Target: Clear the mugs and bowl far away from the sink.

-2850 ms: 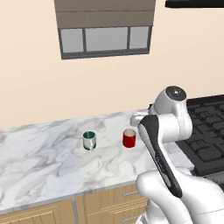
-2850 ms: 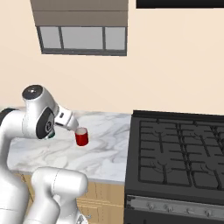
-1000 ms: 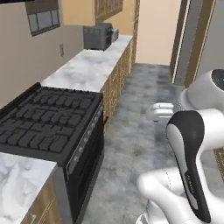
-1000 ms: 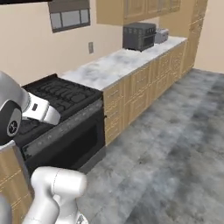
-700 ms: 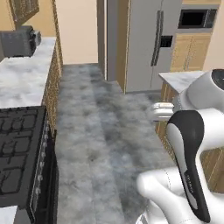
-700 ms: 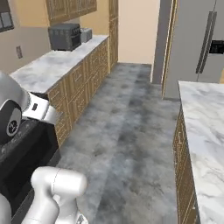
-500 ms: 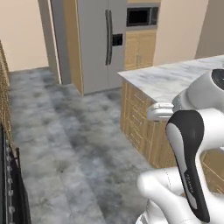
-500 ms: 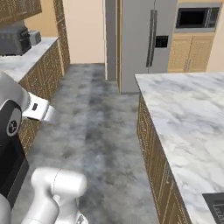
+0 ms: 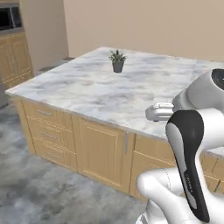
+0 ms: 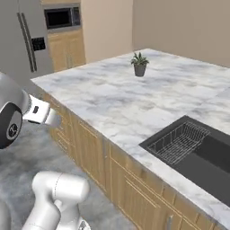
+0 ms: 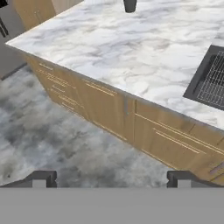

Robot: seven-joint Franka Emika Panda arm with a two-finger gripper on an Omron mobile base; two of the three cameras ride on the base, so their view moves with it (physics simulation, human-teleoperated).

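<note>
base views flank island [image 9: 100,87] — hand view nearer

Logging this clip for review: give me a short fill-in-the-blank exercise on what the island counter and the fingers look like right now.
1. The small potted plant stands on the ____ island counter.
2. The wire rack lies inside the dark ____.
3. The fingers stand wide apart, so the gripper is ____.
4. Below the counter top, the cabinet fronts are made of ____.

Missing words: marble; sink; open; wood
</note>
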